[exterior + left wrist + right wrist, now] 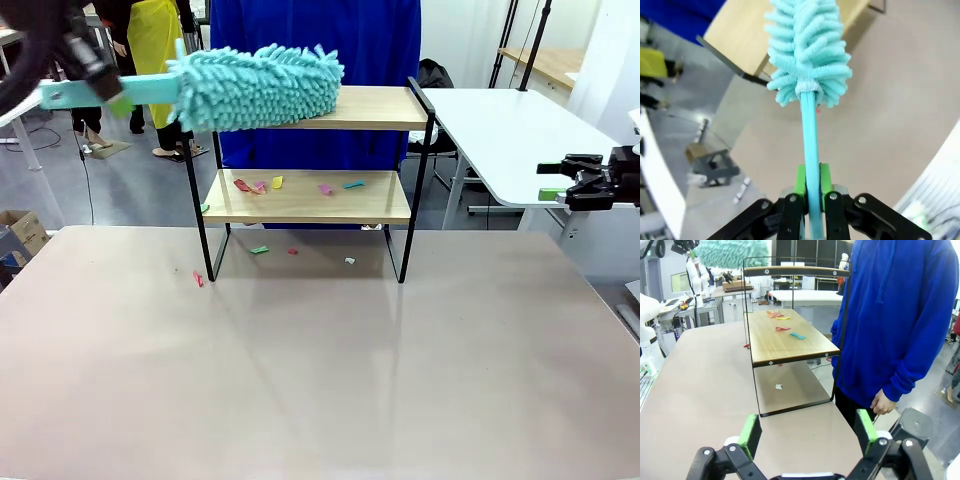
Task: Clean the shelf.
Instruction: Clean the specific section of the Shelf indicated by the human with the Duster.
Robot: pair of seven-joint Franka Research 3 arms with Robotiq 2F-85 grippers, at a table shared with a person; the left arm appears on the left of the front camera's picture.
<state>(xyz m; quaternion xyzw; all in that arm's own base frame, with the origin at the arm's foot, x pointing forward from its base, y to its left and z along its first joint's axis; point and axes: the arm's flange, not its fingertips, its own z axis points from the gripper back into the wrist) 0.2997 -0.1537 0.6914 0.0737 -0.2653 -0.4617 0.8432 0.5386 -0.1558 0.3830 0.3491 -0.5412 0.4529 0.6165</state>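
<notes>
While the left pincer (118,98) is clenched on the flat teal handle of a fluffy teal duster (262,85), the duster's head lies over the left part of the shelf's top board; whether the fibres touch the wood cannot be told. In the left wrist view the handle runs straight up between the 2 green pads of that pincer (811,180), with the head above one corner of the board.

The shelf (380,108) stands on the far half of the beige desk (320,380), near the middle, its 4 black legs on the desk top. On its lower board lie several small coloured scraps (258,186), pink, yellow and teal. More bits (259,250) lie on the desk under the shelf, and 1 red piece (198,278) sits beside the front left leg.

The right pincer (550,180) hangs released, jaws wide apart, at the right edge, well apart from the shelf. Its own view (808,429) looks along the shelf's end. A person in a blue hoodie (900,315) stands just behind the shelf, 1 hand (883,402) hanging down.
</notes>
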